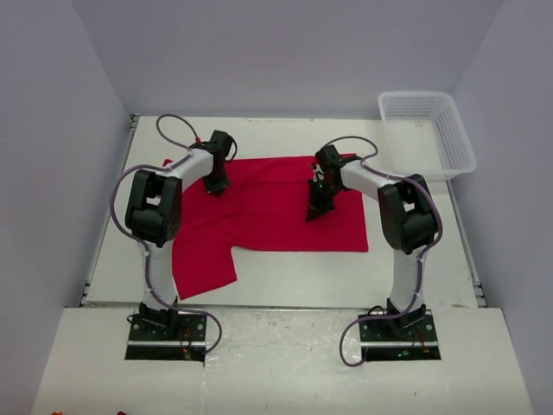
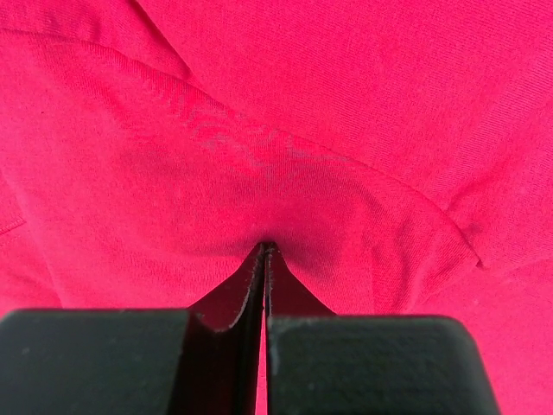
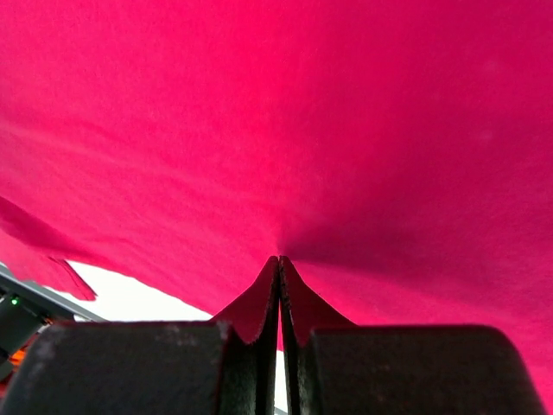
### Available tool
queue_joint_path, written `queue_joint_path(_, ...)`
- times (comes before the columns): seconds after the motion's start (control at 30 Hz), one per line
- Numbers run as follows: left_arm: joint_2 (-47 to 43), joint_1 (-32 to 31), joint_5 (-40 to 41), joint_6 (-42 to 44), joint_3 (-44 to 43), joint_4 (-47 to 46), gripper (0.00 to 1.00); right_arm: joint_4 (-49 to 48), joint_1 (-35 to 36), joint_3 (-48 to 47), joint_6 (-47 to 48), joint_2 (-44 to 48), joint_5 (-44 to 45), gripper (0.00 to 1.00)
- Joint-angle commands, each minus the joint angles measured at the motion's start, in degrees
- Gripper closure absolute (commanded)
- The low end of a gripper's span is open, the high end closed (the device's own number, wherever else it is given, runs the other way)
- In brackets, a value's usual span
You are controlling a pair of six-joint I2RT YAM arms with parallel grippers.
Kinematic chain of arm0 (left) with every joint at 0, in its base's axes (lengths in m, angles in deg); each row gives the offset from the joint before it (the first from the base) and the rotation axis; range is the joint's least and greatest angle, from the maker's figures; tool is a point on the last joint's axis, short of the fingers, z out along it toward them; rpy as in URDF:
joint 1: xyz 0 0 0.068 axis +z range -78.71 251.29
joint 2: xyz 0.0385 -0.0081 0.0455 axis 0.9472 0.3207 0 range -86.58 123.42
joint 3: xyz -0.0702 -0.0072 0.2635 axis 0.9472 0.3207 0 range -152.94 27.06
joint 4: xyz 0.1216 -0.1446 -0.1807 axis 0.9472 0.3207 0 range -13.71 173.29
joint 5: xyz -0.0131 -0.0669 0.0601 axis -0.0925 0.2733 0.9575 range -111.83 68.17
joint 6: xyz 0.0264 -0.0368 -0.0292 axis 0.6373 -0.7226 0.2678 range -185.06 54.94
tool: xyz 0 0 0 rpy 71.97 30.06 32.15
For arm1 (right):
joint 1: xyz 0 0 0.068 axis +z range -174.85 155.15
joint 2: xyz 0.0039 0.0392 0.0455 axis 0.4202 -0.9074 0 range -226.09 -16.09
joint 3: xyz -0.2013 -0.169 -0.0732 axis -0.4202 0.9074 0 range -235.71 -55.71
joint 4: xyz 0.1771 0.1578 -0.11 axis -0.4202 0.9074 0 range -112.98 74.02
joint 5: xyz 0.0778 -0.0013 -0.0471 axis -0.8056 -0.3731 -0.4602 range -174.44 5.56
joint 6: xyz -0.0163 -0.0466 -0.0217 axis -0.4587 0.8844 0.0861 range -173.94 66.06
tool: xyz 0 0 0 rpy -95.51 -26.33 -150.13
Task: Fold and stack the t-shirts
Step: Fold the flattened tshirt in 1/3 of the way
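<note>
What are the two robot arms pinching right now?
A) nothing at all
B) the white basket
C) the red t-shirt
C: in each wrist view the jaws are closed on a pucker of the red t-shirt, while the white basket sits apart at the far right corner of the table.

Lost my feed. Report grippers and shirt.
Left gripper shut on shirt. Right gripper shut on shirt, cloth on the table. Basket far right, apart from shirt.

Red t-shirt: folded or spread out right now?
Mostly spread. The t-shirt lies wide across the table, one section reaching toward the near edge; left gripper and right gripper are each shut on its cloth.
</note>
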Motion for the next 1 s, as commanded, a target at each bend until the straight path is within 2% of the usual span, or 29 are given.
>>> queue_joint_path(0.0,5.38,0.65,-3.08,2.21,-2.40,-2.63,1.00,-1.74,0.92,-0.31,-0.12,2.87,-0.58,1.00)
queue_joint_path(0.4,12.77,0.57,-4.76,5.29,-11.89,-2.28,1.00,-2.70,0.84,-1.19,-0.47,3.04,1.97,1.00)
queue_joint_path(0.5,12.51,0.57,-4.15,5.55,-11.63,-2.63,1.00,-4.64,0.84,-0.31,0.05,4.97,1.79,1.00)
queue_joint_path(0.63,6.72,0.21,-0.64,5.12,-6.73,-5.17,1.00,-7.35,0.92,0.48,1.81,7.96,1.01,1.00)
queue_joint_path(0.67,5.31,0.13,-0.19,5.11,-5.58,-5.87,0.92,-7.71,0.92,0.57,2.07,9.09,0.57,1.00)
queue_joint_path(0.77,-0.05,-0.14,1.74,4.85,-2.06,-6.85,0.80,-8.24,0.92,0.66,3.39,11.20,-0.75,0.93)
queue_joint_path(0.83,-4.00,-0.31,2.62,4.85,0.05,-7.11,0.76,-9.12,0.92,1.01,3.74,12.61,-1.98,0.88)
queue_joint_path(0.93,-10.15,-1.36,4.64,4.76,3.04,-7.11,0.68,-9.21,1.01,2.24,3.75,16.30,-3.13,0.75)
queue_joint_path(0.97,-11.82,-1.72,5.43,4.76,3.83,-6.76,0.63,-9.12,1.10,3.28,3.57,17.53,-3.04,0.63)
